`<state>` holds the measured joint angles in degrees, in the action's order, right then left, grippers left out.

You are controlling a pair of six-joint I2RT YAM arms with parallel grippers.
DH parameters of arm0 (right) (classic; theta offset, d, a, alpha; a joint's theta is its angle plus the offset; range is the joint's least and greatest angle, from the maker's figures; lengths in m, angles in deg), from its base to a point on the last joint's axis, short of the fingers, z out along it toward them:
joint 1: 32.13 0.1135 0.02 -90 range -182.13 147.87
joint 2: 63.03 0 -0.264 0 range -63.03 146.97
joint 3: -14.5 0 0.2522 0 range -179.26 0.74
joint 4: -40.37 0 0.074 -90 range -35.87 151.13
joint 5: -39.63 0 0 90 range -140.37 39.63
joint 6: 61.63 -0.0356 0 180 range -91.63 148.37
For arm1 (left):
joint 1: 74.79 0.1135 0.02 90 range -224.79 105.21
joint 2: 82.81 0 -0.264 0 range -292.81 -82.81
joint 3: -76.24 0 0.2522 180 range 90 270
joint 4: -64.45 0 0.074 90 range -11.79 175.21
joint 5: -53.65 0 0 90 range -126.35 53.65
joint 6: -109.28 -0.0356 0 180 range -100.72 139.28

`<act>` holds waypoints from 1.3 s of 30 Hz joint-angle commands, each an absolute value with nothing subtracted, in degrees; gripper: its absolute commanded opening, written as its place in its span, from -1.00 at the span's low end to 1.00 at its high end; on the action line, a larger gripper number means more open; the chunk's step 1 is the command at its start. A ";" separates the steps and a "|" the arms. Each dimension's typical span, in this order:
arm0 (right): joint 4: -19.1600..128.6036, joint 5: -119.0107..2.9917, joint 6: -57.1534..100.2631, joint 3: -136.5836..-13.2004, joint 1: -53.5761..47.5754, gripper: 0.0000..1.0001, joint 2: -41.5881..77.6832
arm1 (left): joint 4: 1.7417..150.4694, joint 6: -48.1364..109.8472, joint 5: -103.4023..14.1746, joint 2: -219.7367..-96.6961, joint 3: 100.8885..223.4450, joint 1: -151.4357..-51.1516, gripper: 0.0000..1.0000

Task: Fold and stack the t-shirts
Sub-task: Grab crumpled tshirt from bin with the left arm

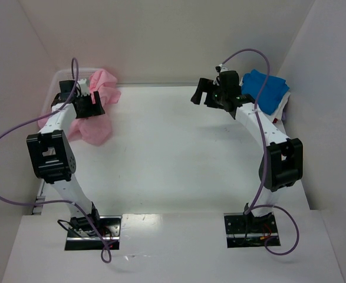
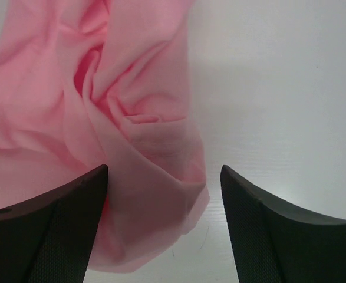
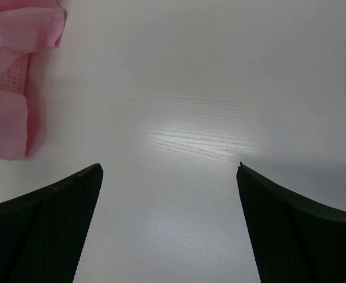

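A crumpled light pink t-shirt point(image 1: 99, 127) lies at the far left of the table, partly draped over a basket. My left gripper point(image 1: 91, 106) hovers over it. In the left wrist view the gripper point(image 2: 164, 168) is open, with a loose fold of the pink t-shirt point(image 2: 137, 118) lying between the fingers. A bright blue t-shirt point(image 1: 264, 88) sits at the far right on top of white cloth point(image 1: 283, 106). My right gripper point(image 1: 199, 91) hangs open just left of the blue shirt. The right wrist view has this gripper point(image 3: 170, 166) over bare table, with the pink t-shirt point(image 3: 13, 76) at far left.
A white plastic mesh basket point(image 1: 58, 79) stands in the far left corner under part of the pink shirt. White walls close in the table on the left, back and right. The white table point(image 1: 173, 153) stretches between the two arms.
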<state>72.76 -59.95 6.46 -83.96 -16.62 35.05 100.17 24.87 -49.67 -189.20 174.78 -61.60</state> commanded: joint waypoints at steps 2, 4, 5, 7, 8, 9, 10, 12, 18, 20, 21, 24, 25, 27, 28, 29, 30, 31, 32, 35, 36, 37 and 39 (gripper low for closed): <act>71.35 -60.11 7.28 -86.09 -16.13 1.00 35.14 | 98.42 23.23 -46.45 -186.70 172.62 -62.05 0.36; 71.18 -59.51 7.28 -85.14 -16.13 1.00 34.09 | 98.42 23.49 -46.37 -186.70 172.61 -62.05 0.15; 70.83 -59.51 7.14 -84.45 -16.13 1.00 34.09 | 98.42 23.84 -46.37 -186.88 172.75 -62.05 0.07; 70.83 -58.99 6.75 -83.98 -16.13 1.00 33.56 | 98.48 23.85 -46.98 -187.46 173.23 -62.05 -0.09; 70.83 -58.98 6.75 -83.98 -16.13 1.00 33.56 | 99.03 23.91 -46.99 -188.06 174.10 -62.05 -0.27; 70.83 -58.98 6.75 -83.98 -16.13 1.00 33.56 | 99.09 24.46 -46.99 -188.54 174.89 -62.05 -0.36; 70.83 -58.98 6.75 -83.98 -16.13 1.00 33.56 | 99.65 24.50 -46.99 -188.54 174.95 -62.05 -0.42; 70.83 -58.98 6.75 -83.98 -16.13 1.00 33.56 | 99.65 24.99 -46.99 -187.80 176.01 -62.05 -0.62; 70.83 -59.05 6.67 -83.98 -16.13 1.00 33.56 | 100.38 25.69 -46.46 -182.65 178.60 -62.05 -0.72; 70.77 -59.51 6.13 -83.98 -16.13 1.00 33.56 | 102.02 25.69 -47.07 -181.90 180.69 -62.05 -0.60; 70.30 -59.51 6.13 -83.98 -16.13 1.00 33.56 | 102.03 25.69 -47.12 -181.38 180.75 -62.05 -0.56; 70.30 -59.51 6.13 -83.98 -16.13 1.00 33.56 | 102.73 26.22 -47.60 -180.81 181.93 -62.05 -0.67; 70.30 -59.51 6.13 -83.82 -16.13 1.00 33.40 | 102.89 26.52 -47.60 -180.81 182.12 -62.05 -0.82; 70.30 -59.51 6.13 -83.46 -16.13 1.00 33.03 | 103.78 27.19 -48.82 -179.59 183.24 -62.05 -1.00; 70.30 -59.51 6.13 -83.46 -16.13 1.00 33.03 | 103.79 27.19 -49.42 -178.91 183.75 -62.05 -1.00; 70.30 -59.02 6.13 -83.46 -16.13 1.00 32.55 | 103.79 27.99 -50.17 -178.07 184.42 -62.05 -1.00; 70.30 -58.98 6.13 -83.46 -16.13 1.00 32.50 | 103.79 28.70 -50.71 -176.18 185.90 -62.05 -1.00; 70.30 -58.98 6.13 -83.46 -16.13 1.00 32.04 | 103.79 28.77 -51.49 -175.32 187.04 -62.05 -1.00; 70.03 -58.98 6.13 -83.46 -16.13 1.00 31.89 | 104.10 29.04 -52.68 -174.47 189.32 -62.05 -1.00; 69.25 -59.74 5.98 -83.46 -16.13 1.00 31.21 | 107.61 30.26 -57.25 -173.86 197.66 -62.05 -1.00; 68.92 -60.47 5.61 -83.46 -16.13 1.00 30.64 | 108.55 30.70 -60.44 -173.72 201.43 -62.45 -1.00; 67.94 -61.13 5.61 -83.26 -16.13 1.00 29.99 | 109.73 30.70 -61.99 -173.34 203.29 -63.71 -1.00; 66.78 -63.84 5.61 -82.23 -16.13 1.00 28.71 | 111.55 30.70 -64.72 -173.34 207.45 -66.20 -1.00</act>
